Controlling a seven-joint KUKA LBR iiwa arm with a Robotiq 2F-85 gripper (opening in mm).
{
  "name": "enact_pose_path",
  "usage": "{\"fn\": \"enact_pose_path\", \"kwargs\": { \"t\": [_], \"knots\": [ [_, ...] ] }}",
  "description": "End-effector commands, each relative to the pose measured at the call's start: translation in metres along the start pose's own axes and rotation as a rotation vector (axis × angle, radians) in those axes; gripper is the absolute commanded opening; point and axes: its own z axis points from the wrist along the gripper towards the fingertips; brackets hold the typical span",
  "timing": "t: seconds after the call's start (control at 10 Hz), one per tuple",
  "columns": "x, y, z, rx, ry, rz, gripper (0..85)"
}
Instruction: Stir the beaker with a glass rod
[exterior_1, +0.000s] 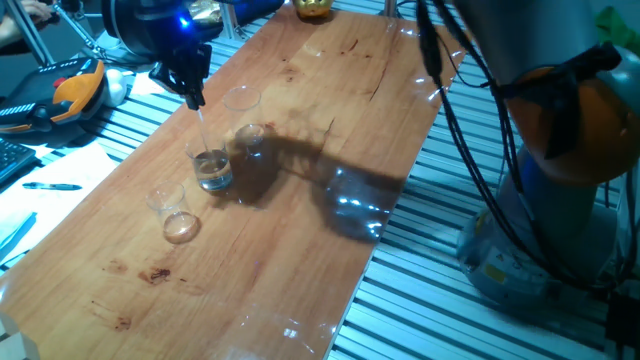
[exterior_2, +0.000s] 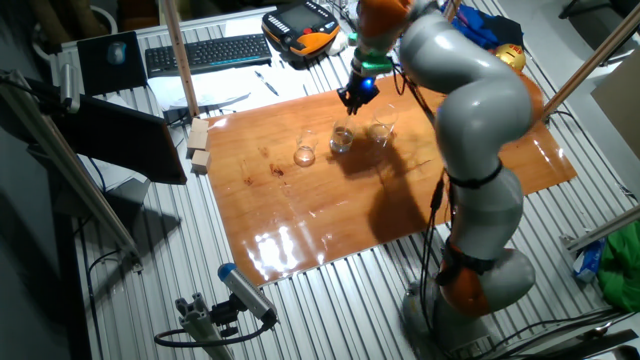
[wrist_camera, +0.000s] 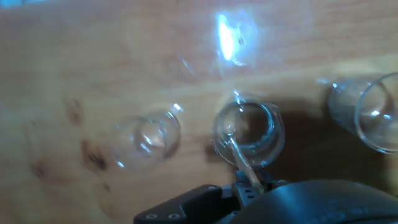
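The beaker (exterior_1: 212, 170) stands on the wooden table, the middle one of three clear beakers; it also shows in the other fixed view (exterior_2: 341, 138) and in the centre of the hand view (wrist_camera: 249, 134). My gripper (exterior_1: 190, 88) hangs right above it and is shut on the glass rod (exterior_1: 202, 125). The rod points down, with its lower end inside the beaker's mouth. In the hand view the rod (wrist_camera: 239, 155) runs from my fingertips (wrist_camera: 249, 185) into the beaker. My gripper also shows in the other fixed view (exterior_2: 357, 95).
A taller, wider clear beaker (exterior_1: 243, 102) stands just beyond the middle one, and a smaller clear beaker (exterior_1: 175, 212) stands just in front of it. The wooden tabletop (exterior_1: 300, 250) lies on a slatted metal base. A keyboard (exterior_2: 205, 52) and tools lie beyond the table.
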Motion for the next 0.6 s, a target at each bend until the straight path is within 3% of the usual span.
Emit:
{"fn": "enact_pose_path", "kwargs": {
  "t": [0.0, 0.2, 0.5],
  "knots": [
    [-0.0001, -0.0004, -0.0012, 0.025, -0.002, -0.026, 0.0],
    [-0.0009, -0.0021, -0.0005, 0.058, -0.015, -0.093, 0.0],
    [-0.0037, -0.004, -0.0032, 0.14, -0.071, -0.209, 0.0]
  ]
}}
